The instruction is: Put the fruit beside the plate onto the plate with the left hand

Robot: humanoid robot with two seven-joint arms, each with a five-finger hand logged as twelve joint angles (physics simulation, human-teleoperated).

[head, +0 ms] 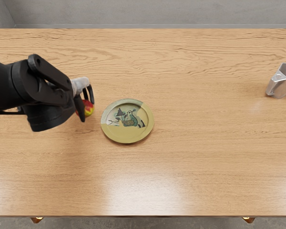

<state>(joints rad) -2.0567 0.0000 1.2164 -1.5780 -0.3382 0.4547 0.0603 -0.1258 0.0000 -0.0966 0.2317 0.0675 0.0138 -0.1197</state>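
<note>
Left of the plate (128, 138), on the wooden table (190, 157), my robot's left hand (84, 99) is wrapped around the fruit (88, 109), a small red-and-yellow piece. The dark fingers (91, 93) curl around it from above and from the near side, clamped on it as far as I can see, and only its plate-facing side shows between them. The fruit is just beside the plate's left rim, not touching it. I cannot tell whether it rests on the wood or hangs clear. At the far right edge a silver metal cup stands well apart.
</note>
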